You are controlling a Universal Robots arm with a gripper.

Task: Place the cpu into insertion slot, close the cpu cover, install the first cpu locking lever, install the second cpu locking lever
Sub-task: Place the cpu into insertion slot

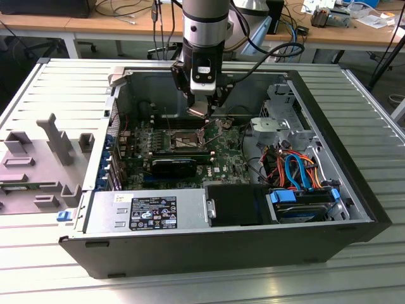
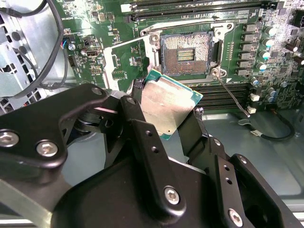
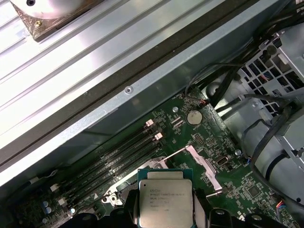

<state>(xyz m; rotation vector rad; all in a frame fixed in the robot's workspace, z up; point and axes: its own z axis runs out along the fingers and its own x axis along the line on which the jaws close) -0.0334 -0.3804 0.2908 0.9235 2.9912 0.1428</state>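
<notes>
Cpu (image 2: 170, 105) sits clamped in the gripper (image 2: 166, 110) (silver top showing), clear of the open insertion slot (image 2: 187, 53).

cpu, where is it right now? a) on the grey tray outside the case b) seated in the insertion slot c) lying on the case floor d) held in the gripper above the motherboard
D: the cpu is pinched in the gripper, clear of the motherboard, and the insertion slot lies open and bare.

Bright, even light throughout, with soft glare on the cpu (image 2: 168, 107).
</notes>
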